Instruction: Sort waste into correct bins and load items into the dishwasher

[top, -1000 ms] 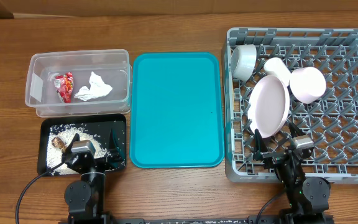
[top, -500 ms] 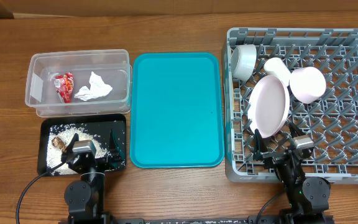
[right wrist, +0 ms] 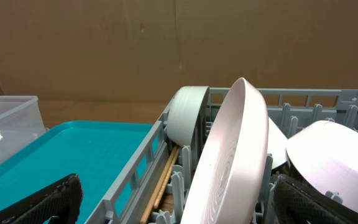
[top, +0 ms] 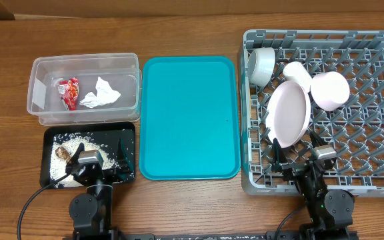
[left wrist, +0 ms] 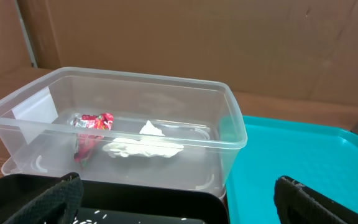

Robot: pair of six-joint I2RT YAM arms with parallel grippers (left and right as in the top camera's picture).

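Observation:
A red wrapper (top: 69, 92) and a white napkin (top: 100, 93) lie in the clear tub (top: 39, 107). Rice (top: 64, 141) and a brown lump (top: 63, 153) sit in the black tray (top: 105, 137). My left gripper (top: 99, 153) hovers open over that tray's front, with nothing between its fingers (left wrist: 55, 199). In the grey rack (top: 372, 133) the pink plate (top: 289, 112) stands on edge, with the grey-white bowl (top: 261, 65), the cup (top: 297, 73) and the pink bowl (top: 330, 90) behind it. My right gripper (top: 299, 152) is open at the rack's front, just before the plate (right wrist: 229, 162).
A large teal tray (top: 189, 117) lies between the bins and the rack. Two thin wooden sticks (right wrist: 163, 177) lie inside the rack's left wall (right wrist: 135, 186). Brown cardboard stands behind the table in both wrist views.

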